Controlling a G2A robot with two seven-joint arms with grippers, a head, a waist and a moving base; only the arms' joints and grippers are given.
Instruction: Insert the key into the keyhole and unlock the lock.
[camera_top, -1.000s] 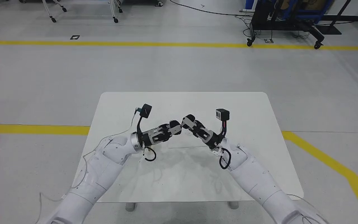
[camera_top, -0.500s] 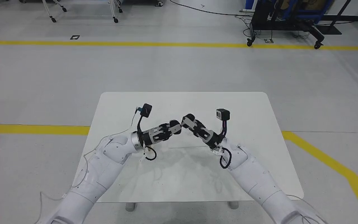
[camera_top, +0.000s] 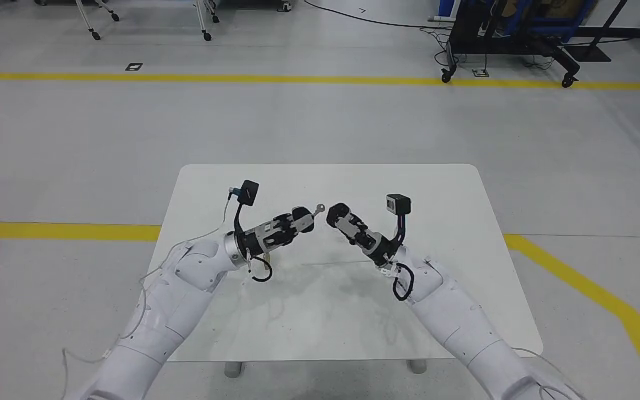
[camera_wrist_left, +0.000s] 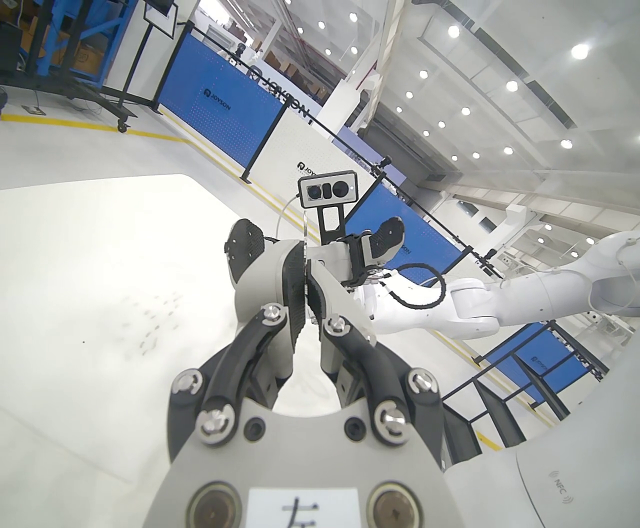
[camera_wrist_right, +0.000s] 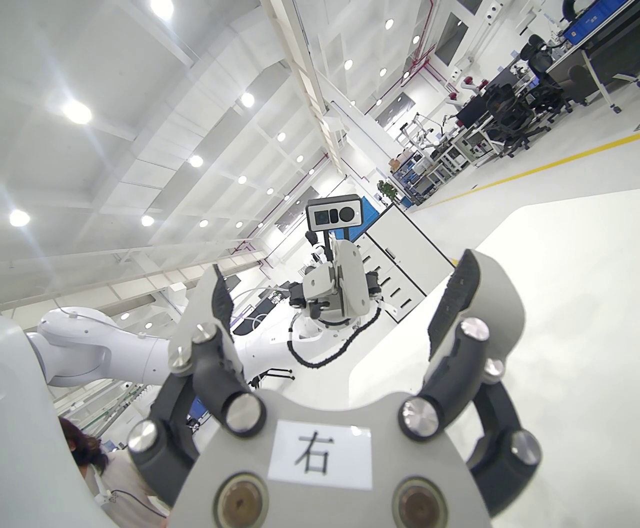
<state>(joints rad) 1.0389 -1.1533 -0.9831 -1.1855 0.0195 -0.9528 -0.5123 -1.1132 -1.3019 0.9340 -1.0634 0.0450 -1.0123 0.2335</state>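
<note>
My left gripper (camera_top: 303, 215) hangs above the middle of the white table (camera_top: 430, 190), shut on a thin silver key (camera_top: 317, 209) whose round head sticks out toward the other arm. The left wrist view has the key (camera_wrist_left: 304, 232) edge-on, clamped between the two pads (camera_wrist_left: 295, 280). A small gap away, my right gripper (camera_top: 335, 213) faces it, open with nothing between its fingers (camera_wrist_right: 462, 292). From the right wrist, the left gripper (camera_wrist_right: 337, 285) appears farther off, straight ahead between the spread fingers.
A bare white tabletop (camera_wrist_left: 100, 260) spreads beneath both arms. Around the table runs grey floor with yellow lines (camera_top: 300, 78), and wheeled racks (camera_top: 510, 45) stand far behind.
The two grippers were together at the table's middle. My left arm has drawn back to the left with the key, and a gap now separates the grippers.
</note>
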